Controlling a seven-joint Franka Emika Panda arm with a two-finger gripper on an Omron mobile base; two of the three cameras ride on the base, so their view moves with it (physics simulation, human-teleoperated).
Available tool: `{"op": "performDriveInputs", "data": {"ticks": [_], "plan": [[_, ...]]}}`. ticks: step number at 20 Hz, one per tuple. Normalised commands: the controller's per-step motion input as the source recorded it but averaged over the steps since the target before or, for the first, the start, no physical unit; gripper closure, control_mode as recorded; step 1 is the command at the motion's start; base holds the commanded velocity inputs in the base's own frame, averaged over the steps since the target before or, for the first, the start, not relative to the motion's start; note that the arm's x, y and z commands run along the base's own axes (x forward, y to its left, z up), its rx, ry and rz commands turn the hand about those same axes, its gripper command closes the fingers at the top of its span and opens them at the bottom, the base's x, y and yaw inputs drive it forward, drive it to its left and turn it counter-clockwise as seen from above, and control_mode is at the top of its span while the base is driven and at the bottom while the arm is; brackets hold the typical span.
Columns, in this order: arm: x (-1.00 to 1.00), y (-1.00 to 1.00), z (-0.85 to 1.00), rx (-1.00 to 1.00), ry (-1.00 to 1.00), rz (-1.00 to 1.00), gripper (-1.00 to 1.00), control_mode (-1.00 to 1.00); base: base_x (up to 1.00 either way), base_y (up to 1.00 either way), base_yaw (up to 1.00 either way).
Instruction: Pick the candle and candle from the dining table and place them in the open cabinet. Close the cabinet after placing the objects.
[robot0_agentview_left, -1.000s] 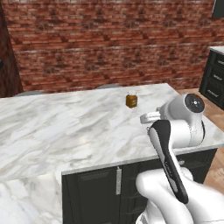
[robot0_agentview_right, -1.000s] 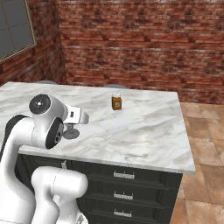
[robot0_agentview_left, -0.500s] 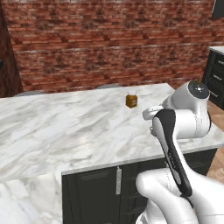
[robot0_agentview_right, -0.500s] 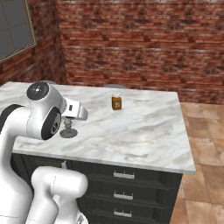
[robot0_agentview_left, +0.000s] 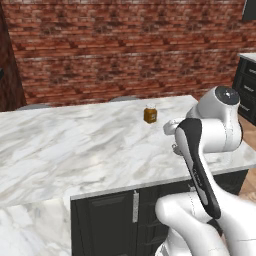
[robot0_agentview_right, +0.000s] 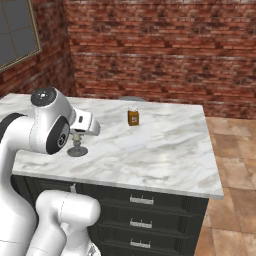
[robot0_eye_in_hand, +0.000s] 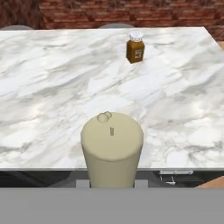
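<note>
A cream candle (robot0_eye_in_hand: 112, 144) fills the lower middle of the hand view, with my gripper (robot0_eye_in_hand: 110, 183) shut on its sides. In the right base view its grey-silver holder with a round base (robot0_agentview_right: 77, 150) stands at or just above the dining table (robot0_agentview_right: 165, 150), near the front left edge. My gripper (robot0_agentview_right: 76, 136) points down over it, mostly hidden behind the arm's big joint. In the left base view the white hand (robot0_agentview_left: 172, 127) sits over the table's (robot0_agentview_left: 75, 145) right part. The cabinet is out of view.
A small amber-orange jar (robot0_agentview_right: 132, 117) (robot0_agentview_left: 150, 115) (robot0_eye_in_hand: 135, 48) stands further back on the marble top. Dark drawers (robot0_agentview_right: 140, 225) run under the table's near edge. A brick wall (robot0_agentview_left: 125, 50) closes the far side, and another dark unit (robot0_agentview_left: 247, 85) stands at the right.
The arm's large upper joint has swung upward and outward over the last second. The hand and the candle have shifted only slightly. The jar and table stay where they were.
</note>
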Motion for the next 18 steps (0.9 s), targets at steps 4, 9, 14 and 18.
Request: {"op": "performDriveInputs", "data": {"ticks": [4,9,14,18], "plan": [[-0.03,-0.04,0.00,0.00,0.00,0.00,1.00,1.00,-0.09,-0.22,-0.01],[0.00,0.00,0.00,0.00,0.00,0.00,1.00,1.00,-0.29,-0.59,-0.06],[0.00,0.00,0.00,0.00,0.00,0.00,1.00,1.00,-0.41,-0.73,-0.12],[0.00,0.00,0.00,0.00,0.00,0.00,1.00,1.00,-0.34,-0.79,-0.17]]}}
